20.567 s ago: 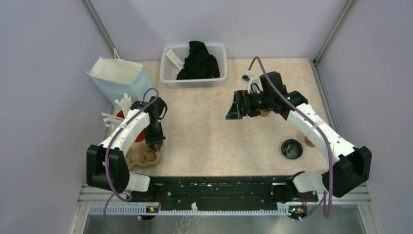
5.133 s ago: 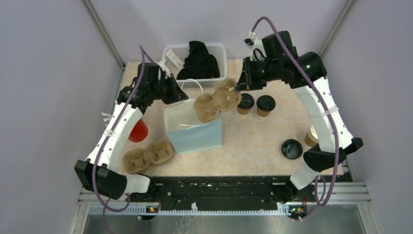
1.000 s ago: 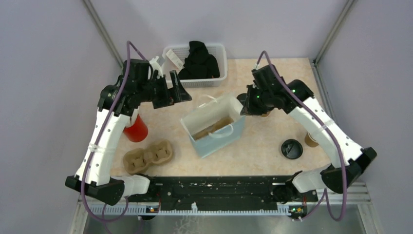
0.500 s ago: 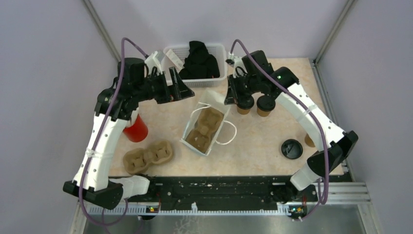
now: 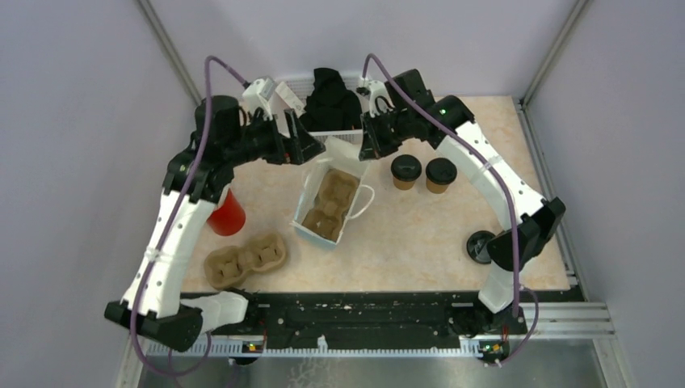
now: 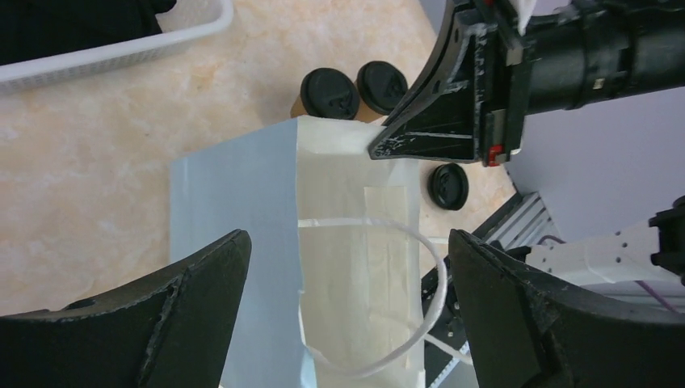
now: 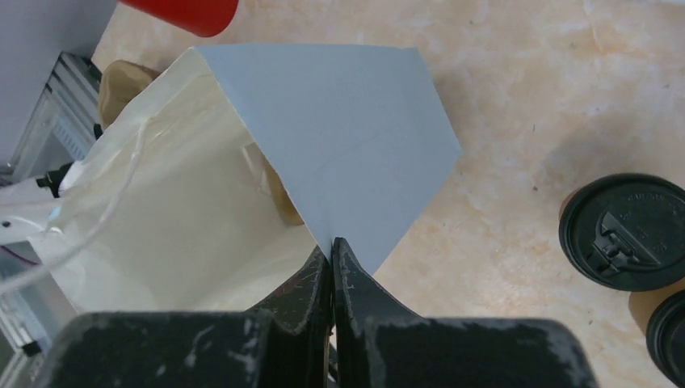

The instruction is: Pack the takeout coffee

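Pale lilac walls close in a beige stone-patterned table [image 5: 420, 234]. From the top camera, a white basket [image 5: 368, 125] of black cloth [image 5: 327, 101] sits at the back edge. A paper bag [image 5: 327, 202] stands mid-table, mouth open, with a cardboard carrier [image 5: 331, 198] inside it. Just right of the bag a coffee cup [image 5: 405, 170] stands on the table beside a second coffee cup [image 5: 440, 175], both lidded and outside the bag. A loose lid [image 5: 478, 245] lies further forward, partly behind the right arm. A red cup [image 5: 228, 217] and a spare carrier [image 5: 245, 260] sit on the left. Both arms reach forward in high arches. The right gripper [image 5: 367, 147] meets the bag's far right corner, and the left gripper [image 5: 303, 147] is at its far left corner.

The left wrist camera looks down past its fingers, which are spread wide either side of the bag's mouth and touch nothing. The bag's white string handle loops between them. Opposite, the right gripper's tip pinches the rim corner, with the two cups just behind it.

The right wrist camera shows its fingers pressed together on the bag's blue corner. Both lidded cups are at the right edge, well clear of the bag.
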Robot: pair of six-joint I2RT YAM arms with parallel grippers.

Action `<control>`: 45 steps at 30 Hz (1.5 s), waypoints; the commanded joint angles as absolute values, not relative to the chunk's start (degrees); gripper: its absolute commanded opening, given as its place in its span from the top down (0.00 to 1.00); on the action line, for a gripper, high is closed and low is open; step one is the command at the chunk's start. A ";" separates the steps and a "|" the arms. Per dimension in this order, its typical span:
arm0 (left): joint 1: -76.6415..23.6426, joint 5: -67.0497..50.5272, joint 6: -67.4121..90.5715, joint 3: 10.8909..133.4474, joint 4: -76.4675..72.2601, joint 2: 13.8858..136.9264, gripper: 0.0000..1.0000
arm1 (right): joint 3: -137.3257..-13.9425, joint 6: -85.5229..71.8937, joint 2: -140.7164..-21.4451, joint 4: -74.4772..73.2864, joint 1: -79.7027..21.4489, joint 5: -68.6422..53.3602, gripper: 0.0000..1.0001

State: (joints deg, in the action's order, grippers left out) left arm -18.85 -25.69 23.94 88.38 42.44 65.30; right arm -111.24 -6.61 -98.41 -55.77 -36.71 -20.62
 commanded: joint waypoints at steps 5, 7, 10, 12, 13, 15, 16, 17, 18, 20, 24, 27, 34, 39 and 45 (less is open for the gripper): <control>-18.85 -24.20 13.97 93.95 48.07 71.68 0.02 | -132.52 -24.34 -109.84 -73.72 -36.81 -12.34 1.00; -18.90 -21.80 13.85 93.77 48.83 71.96 0.02 | -134.36 -24.64 -111.91 -75.40 -36.78 -11.97 1.00; -18.85 -20.50 14.77 94.11 50.90 73.81 0.02 | -135.95 -23.97 -113.87 -77.07 -36.68 -9.62 0.98; -18.89 -21.21 15.67 94.89 52.05 74.95 0.02 | -139.67 -24.32 -115.71 -80.27 -36.61 -8.56 0.79; -18.90 -21.51 16.37 95.00 52.19 75.21 0.02 | -141.79 -25.01 -116.75 -81.75 -36.60 -8.20 0.66; -18.90 -21.77 17.42 95.47 52.18 75.40 0.02 | -144.24 -26.86 -117.27 -84.26 -36.59 -8.01 0.44; -18.90 -21.53 18.00 95.56 51.70 75.02 0.02 | -144.09 -28.02 -116.72 -84.88 -36.63 -7.81 0.36; -18.90 -21.31 18.62 95.10 50.66 74.63 0.02 | -143.11 -29.20 -115.69 -84.88 -36.64 -7.77 0.30; -18.86 -21.32 19.17 94.76 49.33 74.30 0.02 | -141.73 -30.28 -114.18 -84.51 -36.65 -7.74 0.25; -18.90 -21.36 20.20 94.88 47.48 74.66 0.02 | -138.05 -32.30 -110.68 -83.04 -36.40 -8.15 0.20; -18.85 -25.01 19.81 94.41 43.04 76.23 0.02 | -131.78 -34.73 -103.82 -81.20 -35.83 -8.35 0.16; -18.90 -25.91 19.06 95.93 43.21 78.72 0.06 | -127.09 -37.14 -98.91 -78.78 -35.69 -9.21 0.14; -18.85 -24.87 18.36 98.80 43.40 81.13 0.25 | -99.54 -57.38 -82.27 -47.14 -36.02 -22.41 0.10; -18.90 -23.21 18.56 99.39 44.36 81.36 0.46 | -79.67 -78.04 -71.69 -21.54 -38.39 -22.33 0.11; -18.88 -22.84 18.73 98.51 45.40 80.29 0.66 | -76.32 -83.28 -71.97 -11.69 -45.71 -14.61 0.11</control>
